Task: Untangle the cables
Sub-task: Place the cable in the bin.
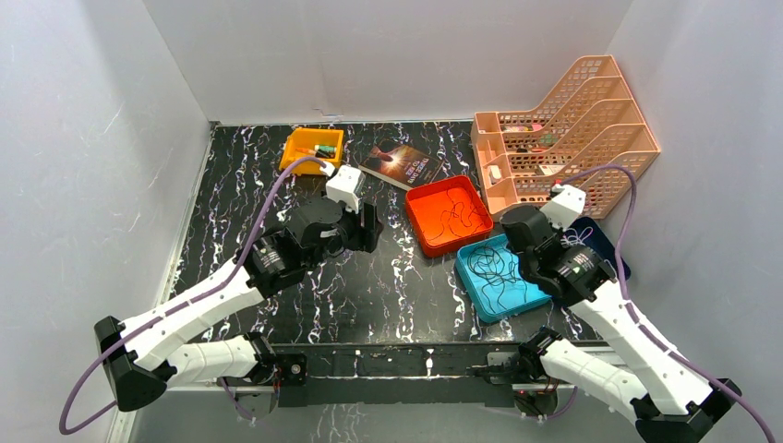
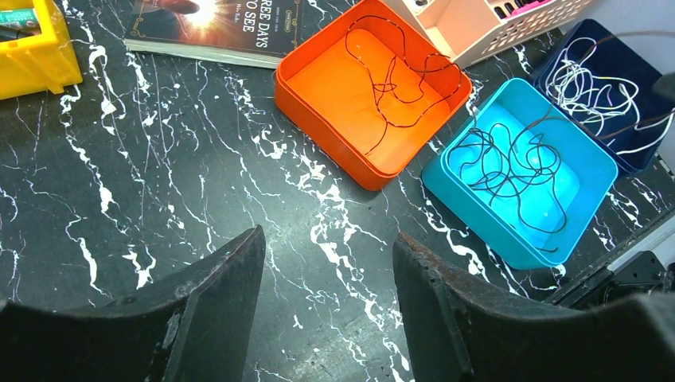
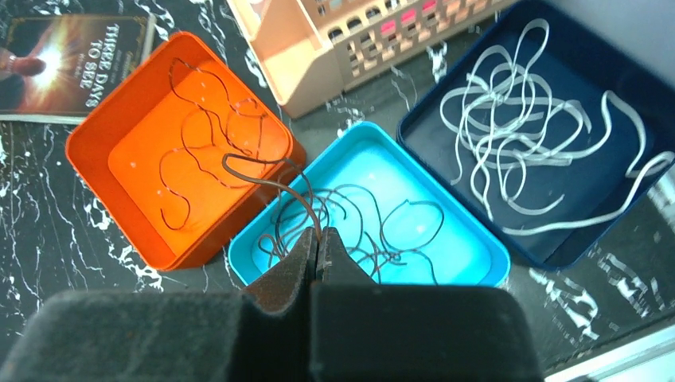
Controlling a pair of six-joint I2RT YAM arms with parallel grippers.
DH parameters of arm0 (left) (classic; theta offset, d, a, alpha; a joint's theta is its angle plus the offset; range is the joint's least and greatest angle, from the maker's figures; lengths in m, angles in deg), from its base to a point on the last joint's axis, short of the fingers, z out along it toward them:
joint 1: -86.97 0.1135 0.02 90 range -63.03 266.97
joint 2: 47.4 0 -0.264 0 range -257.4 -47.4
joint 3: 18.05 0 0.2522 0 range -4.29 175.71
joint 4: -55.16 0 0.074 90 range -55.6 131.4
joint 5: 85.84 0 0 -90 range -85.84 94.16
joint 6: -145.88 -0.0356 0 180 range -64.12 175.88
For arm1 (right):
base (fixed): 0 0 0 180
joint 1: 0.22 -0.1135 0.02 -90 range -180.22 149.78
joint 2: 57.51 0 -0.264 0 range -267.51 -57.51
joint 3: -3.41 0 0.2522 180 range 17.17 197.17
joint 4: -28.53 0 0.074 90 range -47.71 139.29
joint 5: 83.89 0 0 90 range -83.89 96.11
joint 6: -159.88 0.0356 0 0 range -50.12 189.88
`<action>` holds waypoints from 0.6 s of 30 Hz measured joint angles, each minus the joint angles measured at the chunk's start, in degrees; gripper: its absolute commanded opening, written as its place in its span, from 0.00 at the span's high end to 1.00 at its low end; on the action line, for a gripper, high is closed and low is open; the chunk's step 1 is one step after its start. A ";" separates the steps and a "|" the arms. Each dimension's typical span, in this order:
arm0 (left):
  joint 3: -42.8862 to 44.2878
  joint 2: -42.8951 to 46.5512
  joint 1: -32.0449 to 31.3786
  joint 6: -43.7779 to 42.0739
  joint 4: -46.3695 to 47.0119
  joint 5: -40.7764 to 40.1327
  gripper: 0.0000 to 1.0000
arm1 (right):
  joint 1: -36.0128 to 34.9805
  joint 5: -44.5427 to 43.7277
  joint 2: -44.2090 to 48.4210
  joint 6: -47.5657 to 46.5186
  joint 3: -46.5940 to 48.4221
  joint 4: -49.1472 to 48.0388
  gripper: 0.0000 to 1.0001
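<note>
Three shallow trays lie side by side on the black marbled table [image 2: 159,159], each holding one of the cables. Orange tray [image 3: 131,171]: a thin dark cable [image 3: 231,119] in loose loops. Light-blue tray [image 3: 374,163], touching the orange one at a corner: a denser dark tangle [image 3: 350,199]. Navy tray [image 3: 589,72], just beside the blue one on the far right: a whitish cable [image 3: 509,119] in wide, flat coils.

Right pincer [image 3: 317,239]: jaws pressed together above the near edge of the blue tray, clenched on a dark strand [image 3: 275,185]. The strand arcs up from the pinch, and it curls back in a loop near the border between the orange and blue trays. Whether this strand joins the blue tray's tangle below cannot be told.

Left pincer [image 2: 328,239]: jaws spread apart and holding nothing, above bare table to the left of the orange tray, well apart from all the cables.

Background: a book [image 3: 64,56] lying flat behind the orange tray, a yellow bin [image 2: 32,48] at the far left, and a peach slotted file rack [image 1: 563,129] at the far right, just behind the blue and navy trays.
</note>
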 measured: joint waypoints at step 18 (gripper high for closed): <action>0.00 -3.63 0.00 1.07 1.36 2.47 0.41 | 0.20 5.42 7.78 25.33 -22.12 -1.66 0.98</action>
